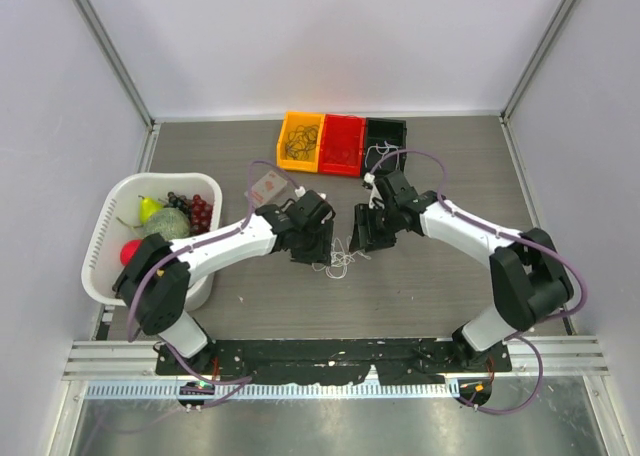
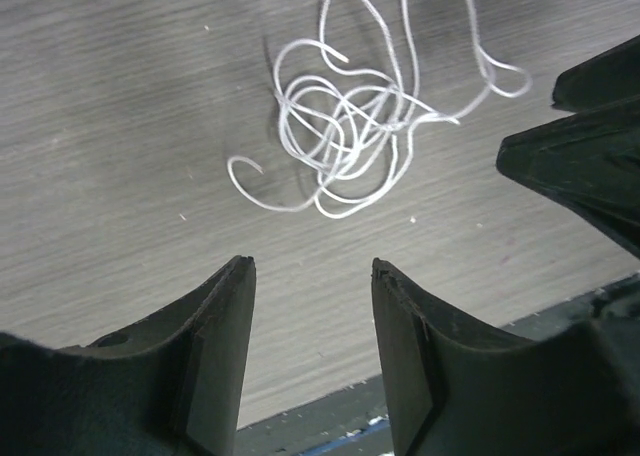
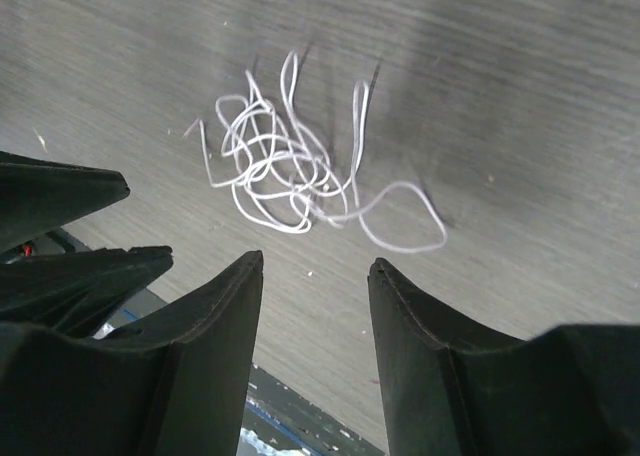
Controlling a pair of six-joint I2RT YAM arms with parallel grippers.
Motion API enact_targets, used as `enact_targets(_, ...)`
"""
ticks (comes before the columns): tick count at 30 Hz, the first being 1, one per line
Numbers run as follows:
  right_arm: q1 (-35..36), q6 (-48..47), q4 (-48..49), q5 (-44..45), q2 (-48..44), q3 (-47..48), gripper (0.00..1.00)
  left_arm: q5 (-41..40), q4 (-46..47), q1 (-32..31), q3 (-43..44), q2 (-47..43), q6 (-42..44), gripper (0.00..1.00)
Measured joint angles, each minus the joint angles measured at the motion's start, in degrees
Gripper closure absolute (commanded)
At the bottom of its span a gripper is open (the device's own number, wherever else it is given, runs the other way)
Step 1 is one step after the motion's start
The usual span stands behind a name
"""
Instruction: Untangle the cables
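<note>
A tangle of thin white cable (image 1: 340, 259) lies on the grey wood-grain table between my two grippers. In the left wrist view the white cable (image 2: 345, 136) lies loose just beyond my left gripper (image 2: 312, 266), which is open with nothing between its fingers. In the right wrist view the same cable (image 3: 285, 176) rests ahead of my right gripper (image 3: 315, 261), also open and empty. From above, the left gripper (image 1: 320, 248) and right gripper (image 1: 360, 238) face each other closely across the tangle. No red or black cable shows on the table.
Three small bins stand at the back: orange (image 1: 300, 141) with dark wire loops, red (image 1: 342, 144), black (image 1: 385, 138) with a white strand. A white basket (image 1: 97, 244) of fruit stands at the left. A small packet (image 1: 268, 186) lies behind the left arm.
</note>
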Motion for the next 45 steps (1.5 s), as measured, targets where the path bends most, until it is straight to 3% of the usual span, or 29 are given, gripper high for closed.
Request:
enact_targets(4, 0.0, -1.3, 0.1, 0.7, 4.8, 3.3, 0.50, 0.7, -0.6, 0.7, 2.1, 3.9, 2.7, 0.43)
enact_targets(10, -0.1, -2.9, -0.1, 3.1, 9.9, 8.6, 0.59, 2.3, -0.1, 1.6, 5.7, 6.5, 1.6, 0.61)
enact_targets(23, -0.3, -2.4, 0.5, 2.7, 14.4, 9.6, 0.77, 4.0, -2.5, 5.5, 14.5, 18.1, -4.3, 0.61)
enact_targets(27, -0.3, -2.2, 1.2, 1.9, 14.4, 9.2, 0.78, 4.0, -3.7, 5.5, 16.1, 19.7, -4.2, 0.64)
enact_targets(34, -0.3, -2.2, 1.5, 0.8, 14.9, 8.7, 0.80, 4.2, -6.8, 5.5, 16.7, 19.8, -3.6, 0.41)
enact_targets(45, 0.3, -2.0, 1.7, 0.4, 14.9, 8.5, 0.89, 4.9, -5.6, 5.7, 14.0, 16.6, -3.1, 0.46)
